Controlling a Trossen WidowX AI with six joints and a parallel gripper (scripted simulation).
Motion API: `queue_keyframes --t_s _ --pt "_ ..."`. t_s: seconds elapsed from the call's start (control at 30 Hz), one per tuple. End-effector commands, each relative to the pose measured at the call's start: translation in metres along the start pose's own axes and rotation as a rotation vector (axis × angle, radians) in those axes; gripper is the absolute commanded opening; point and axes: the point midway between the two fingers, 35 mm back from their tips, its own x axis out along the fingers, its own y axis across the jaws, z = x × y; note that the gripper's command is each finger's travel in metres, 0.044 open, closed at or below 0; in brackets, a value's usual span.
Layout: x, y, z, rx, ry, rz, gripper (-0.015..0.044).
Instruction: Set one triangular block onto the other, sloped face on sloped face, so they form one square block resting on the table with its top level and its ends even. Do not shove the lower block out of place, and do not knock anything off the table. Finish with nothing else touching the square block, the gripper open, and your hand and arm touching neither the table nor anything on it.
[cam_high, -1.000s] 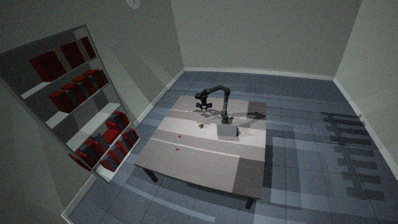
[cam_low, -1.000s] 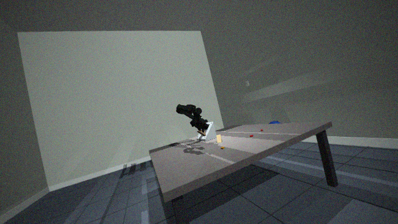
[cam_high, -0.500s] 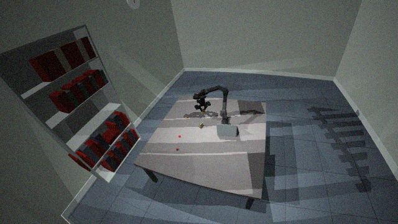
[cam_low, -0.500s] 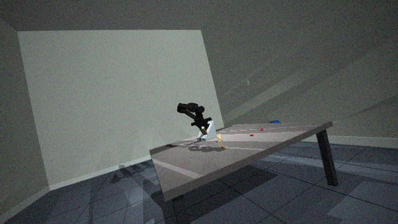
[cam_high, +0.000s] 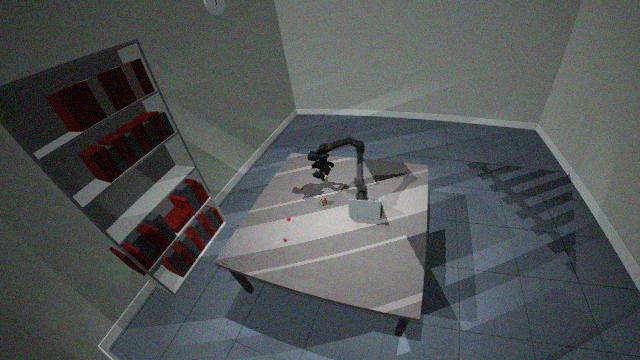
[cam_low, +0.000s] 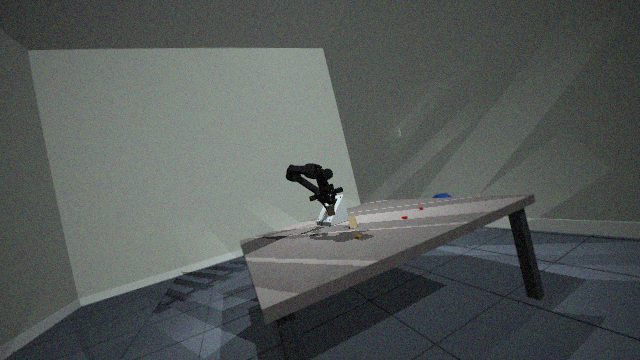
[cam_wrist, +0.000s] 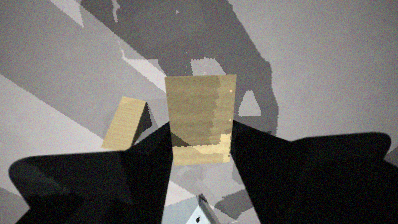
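My gripper (cam_high: 324, 177) (cam_low: 330, 208) (cam_wrist: 199, 125) is shut on a wooden triangular block (cam_high: 326, 178) (cam_low: 330, 212) (cam_wrist: 200, 102), held above the table (cam_high: 345, 280) (cam_low: 425, 230). In the wrist view its pale wood face fills the space between the two black fingers. The other triangular block (cam_high: 323, 202) (cam_low: 353, 223) (cam_wrist: 123, 124) rests on the table, apart from the held one. In the wrist view it lies left of the held block, turned at an angle, with a dark shaded side to its right. Its exact slope direction is hard to tell.
A pale upright panel (cam_high: 365, 210) (cam_low: 336, 206) (cam_wrist: 186, 212) stands by the arm's base. A small orange piece (cam_high: 300, 189) (cam_low: 358, 236) lies on the table. Two small red pieces (cam_high: 288, 219) (cam_low: 404, 217) lie farther from the arm. The arm's shadow falls across the table.
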Motion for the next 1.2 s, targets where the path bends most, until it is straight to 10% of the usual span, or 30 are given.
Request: queue_keyframes --t_s 0.0,1.17 --pt "-0.002 0.003 0.004 -0.121 -0.001 -0.004 0.0000" --pt "-0.010 0.042 0.014 -1.338 0.035 -0.004 0.0000"
